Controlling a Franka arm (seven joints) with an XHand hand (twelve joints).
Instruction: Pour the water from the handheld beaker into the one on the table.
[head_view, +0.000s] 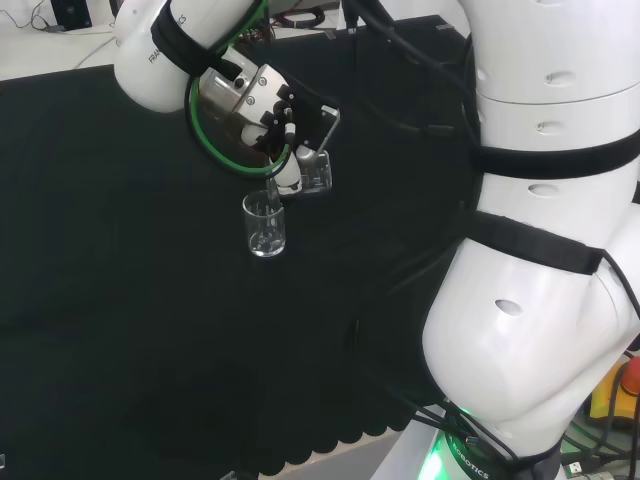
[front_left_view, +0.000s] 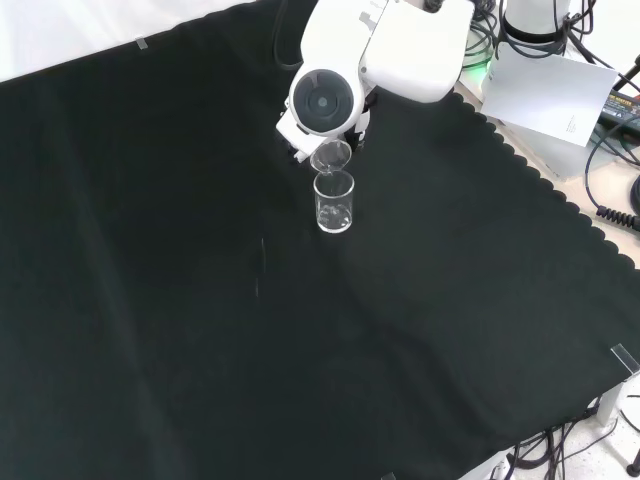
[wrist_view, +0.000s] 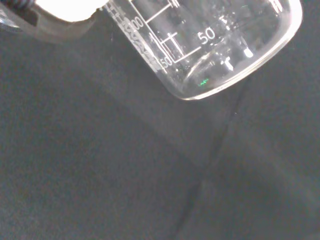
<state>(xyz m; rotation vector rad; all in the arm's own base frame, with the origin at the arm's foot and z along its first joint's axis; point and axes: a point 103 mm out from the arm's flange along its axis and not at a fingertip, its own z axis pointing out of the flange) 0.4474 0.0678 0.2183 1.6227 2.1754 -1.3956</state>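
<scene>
clear glass handheld beaker (head_view: 312, 172), clasped in the black and white hand's (head_view: 285, 115) curled fingers, tilts with its lip above the upright clear glass beaker (head_view: 265, 224) on the black cloth (head_view: 120, 280).

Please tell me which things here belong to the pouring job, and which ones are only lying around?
Belong to the job:
- hand
- handheld beaker, tilted over the other one
- beaker on the table, upright

Only lying around:
- black cloth
- cables and white sheet past the cloth's edge in the front view
</scene>
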